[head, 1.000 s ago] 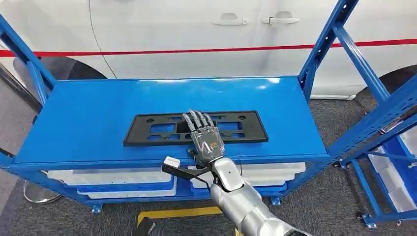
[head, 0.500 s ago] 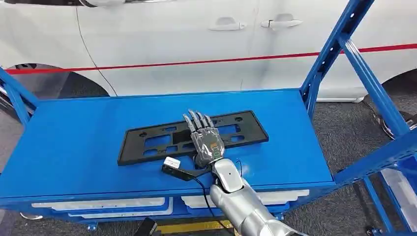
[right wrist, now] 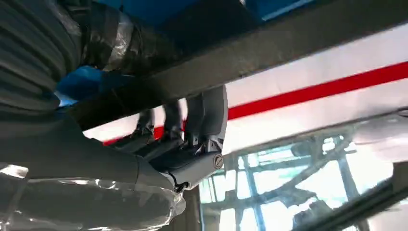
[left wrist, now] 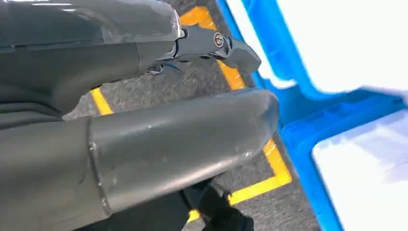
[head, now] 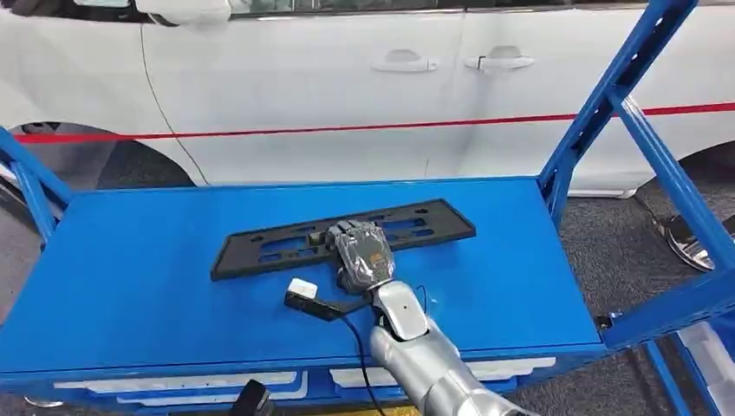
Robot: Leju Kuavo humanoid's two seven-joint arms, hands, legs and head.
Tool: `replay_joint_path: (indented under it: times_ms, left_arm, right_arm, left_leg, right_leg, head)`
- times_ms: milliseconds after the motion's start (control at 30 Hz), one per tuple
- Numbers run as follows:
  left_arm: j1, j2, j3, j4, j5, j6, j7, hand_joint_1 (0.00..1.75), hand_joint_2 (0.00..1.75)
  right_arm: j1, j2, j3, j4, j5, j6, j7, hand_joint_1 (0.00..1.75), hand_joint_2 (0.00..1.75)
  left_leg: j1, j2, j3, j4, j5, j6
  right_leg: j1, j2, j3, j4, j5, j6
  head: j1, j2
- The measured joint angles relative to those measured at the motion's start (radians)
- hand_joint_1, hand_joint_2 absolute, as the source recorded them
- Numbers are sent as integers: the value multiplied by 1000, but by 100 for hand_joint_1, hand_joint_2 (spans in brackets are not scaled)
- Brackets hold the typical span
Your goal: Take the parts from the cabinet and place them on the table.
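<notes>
Head view shows the right hand (head: 364,251) with its fingers curled over the near edge of the black plastic part (head: 342,236), a long flat perforated frame, and the hold looks like a grip. The part lies aslant on the blue shelf top (head: 156,260) of the cabinet, and whether it is resting flat or just lifted at one side cannot be told. In the right wrist view the dark fingers (right wrist: 168,130) wrap round the part's dark bar, which supports the reading of a firm hold. The left hand (left wrist: 144,144) hangs low beside the rack over grey carpet and a yellow floor line (left wrist: 269,163); its thumb and one finger appear there, with nothing seen between them, but how the fingers are set cannot be judged. So the task appears to be at its early stage: the part is taken hold of but remains on the cabinet, and carrying it to the table is all yet to do. Behind the rack stands a white car (head: 347,78) with a red stripe, and white bins (head: 217,381) sit on the tier below.
</notes>
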Motion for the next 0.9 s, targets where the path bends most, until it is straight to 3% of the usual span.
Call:
replay_joint_path:
  times_ms: [33, 67, 100, 133, 200, 233, 267, 367, 433, 467, 533, 567, 600, 633, 667, 733, 767, 833, 900]
  left_arm:
    - [0, 0, 0, 0, -1, 6, 0, 0, 0]
    - [0, 0, 0, 0, -2, 15, -1, 0, 0]
    - [0, 0, 0, 0, -7, 26, -1, 0, 0]
    - [0, 0, 0, 0, -8, 32, -3, 0, 0]
    - [-1, -2, -1, 0, -8, 40, -5, 0, 0]
    - [-1, -3, -2, 0, -10, 44, -5, 0, 0]
    - [-3, -3, -2, 0, -10, 53, -5, 0, 0]
    - [-6, -5, -2, 0, -6, 69, -6, 0, 0]
    - [-8, -6, -2, 0, -1, 82, -6, 0, 0]
    - [-9, -6, -2, 0, 1, 86, -7, 0, 0]
    - [-9, -6, -2, 0, 3, 100, -6, 0, 0]
    - [-7, -6, -2, 0, 3, 106, -5, 0, 0]
    - [-5, -6, -2, 0, 3, 116, -6, 0, 0]
    - [-5, -6, -2, 0, 3, 127, -9, 0, 0]
    - [-5, -6, -2, 0, 3, 137, -13, 0, 0]
    - [-6, -6, -2, 0, 5, 151, -18, 0, 0]
    - [-7, -6, -2, 0, 6, 152, -18, 0, 0]
    - [-5, -6, -2, 0, 8, 156, -19, 0, 0]
    - [-3, -8, -3, 0, 8, 171, -26, 0, 0]
  right_arm:
    - [1, -1, 0, 0, 1, 0, -1, 175, 175]
    - [1, -2, 0, 0, 3, 0, -3, 175, 175]
    - [1, -3, 0, -2, 5, -1, -6, 175, 175]
    - [0, -3, 0, -5, 5, -2, -6, 175, 175]
    - [-2, -3, -1, -15, 5, -2, -6, 175, 175]
    - [-4, -3, -1, -19, 6, -2, -8, 175, 175]
    - [-6, -3, -1, -20, 6, -2, -9, 175, 175]
    - [-6, -3, -6, -33, 4, -2, -20, 175, 175]
    - [-6, -2, -12, -45, -6, -2, -28, 175, 175]
    - [-7, -2, -16, -50, -16, -2, -35, 175, 175]
    - [-7, -3, -31, -74, -59, -2, -67, 175, 175]
    - [-10, -3, -39, -83, -81, -2, -74, 175, 175]
    - [-14, -4, -42, -94, -111, -1, -83, 175, 175]
    - [-17, -8, -42, -114, -150, 0, -90, 175, 175]
    - [-19, -11, -42, -142, -193, 1, -95, 175, 175]
    - [-39, -21, -31, -219, -265, 14, -67, 175, 175]
    - [-53, -27, -24, -244, -275, 21, -51, 175, 175]
    - [-65, -35, -14, -283, -286, 19, -40, 175, 175]
    - [-64, -43, -5, -323, -336, 13, -76, 175, 175]
  left_leg:
    - [-1, 1, 0, 1, -2, 3]
    - [-1, 2, 0, 3, -4, 3]
    - [-1, 1, 2, 5, -7, 3]
    - [-1, 1, 4, 7, -12, 2]
    - [-1, -3, 14, 14, -22, -3]
    - [-1, -3, 17, 17, -28, -7]
    - [-9, -4, 15, 22, -32, -13]
    - [-5, -4, 19, 17, -33, -30]
    - [-2, -2, 17, 32, -49, -39]
    - [-3, -1, -1, 73, -78, -42]
    - [1, -1, -82, 242, -159, -50]
    - [2, -1, -114, 308, -180, -53]
    - [2, -1, -130, 337, -177, -54]
    - [3, -1, -122, 314, -152, -54]
    - [3, -1, -95, 251, -111, -52]
    - [3, 0, -9, 68, -21, -46]
    - [-1, 0, 8, 37, -38, -42]
    - [-5, -3, 2, 33, -33, -34]
    - [-6, -2, 0, 31, -29, -23]
  right_leg:
    - [-1, 0, -43, 82, -35, 3]
    - [-1, -1, -78, 144, -52, 6]
    - [-2, -2, -88, 155, -38, 7]
    - [-4, -2, -74, 119, -4, 7]
    - [-7, -3, 11, -50, 89, 2]
    - [-6, -3, 47, -129, 108, -3]
    - [1, -2, 56, -141, 94, -6]
    - [4, 1, 55, -140, 94, -17]
    - [-6, -2, 67, -156, 101, -30]
    - [-8, -4, 70, -159, 101, -37]
    - [-6, -6, 68, -158, 100, -40]
    - [-5, -6, 68, -158, 99, -41]
    - [-5, -5, 68, -157, 99, -41]
    - [-5, -4, 69, -155, 98, -40]
    - [-6, -3, 69, -152, 96, -38]
    - [-7, -2, 69, -142, 89, -30]
    - [0, 0, 64, -137, 85, -24]
    - [0, 1, 59, -137, 89, -14]
    - [1, 1, 60, -141, 93, -5]
  head:
    - [0, 0]
    - [0, 0]
    - [0, 0]
    - [0, 0]
    - [0, 0]
    - [0, 0]
    - [0, 0]
    - [0, 0]
    - [0, 0]
    - [-2, 0]
    - [-1, 0]
    - [-1, 0]
    - [-1, 0]
    - [-1, 0]
    - [-1, 0]
    - [-1, 0]
    - [-1, 0]
    - [0, 0]
    - [-1, 0]
